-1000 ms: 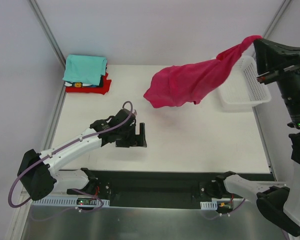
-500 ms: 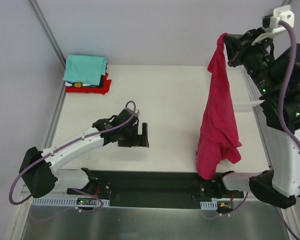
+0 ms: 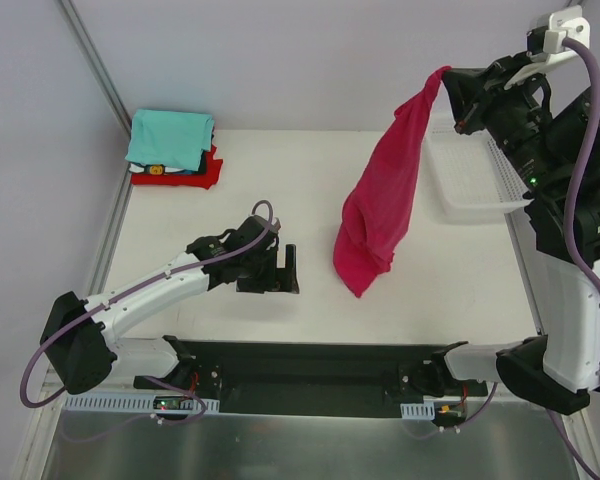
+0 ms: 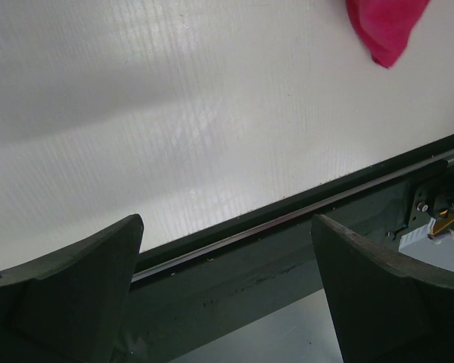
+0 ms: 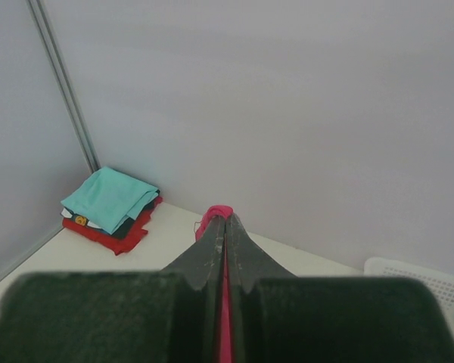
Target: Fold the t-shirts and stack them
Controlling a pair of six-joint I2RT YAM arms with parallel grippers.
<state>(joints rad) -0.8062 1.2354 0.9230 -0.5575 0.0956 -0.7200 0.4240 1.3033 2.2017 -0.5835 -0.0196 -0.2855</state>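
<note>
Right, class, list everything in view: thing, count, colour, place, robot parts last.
pink t-shirt: one, magenta-pink, hanging from the right gripper above the table
folded t-shirts: one stack, teal on top, red at the bottom, dark and white between, far left corner
basket: one, white mesh, far right
table: one, white
left gripper: one, dark, open, low over the table
right gripper: one, dark, shut on the pink t-shirt

I'm seeing the magenta t-shirt (image 3: 380, 205) as soft matt cloth, creasing loosely. The teal t-shirt (image 3: 170, 138) and red t-shirt (image 3: 208, 174) are reading the same: matt fabric. The table (image 4: 174, 113) is showing white, matt, finely ribbed. The basket (image 3: 475, 207) is looking like white plastic mesh. The left gripper (image 4: 225, 227) fingers (image 4: 68, 295) are looking like matt dark plastic, slightly grainy.
</note>
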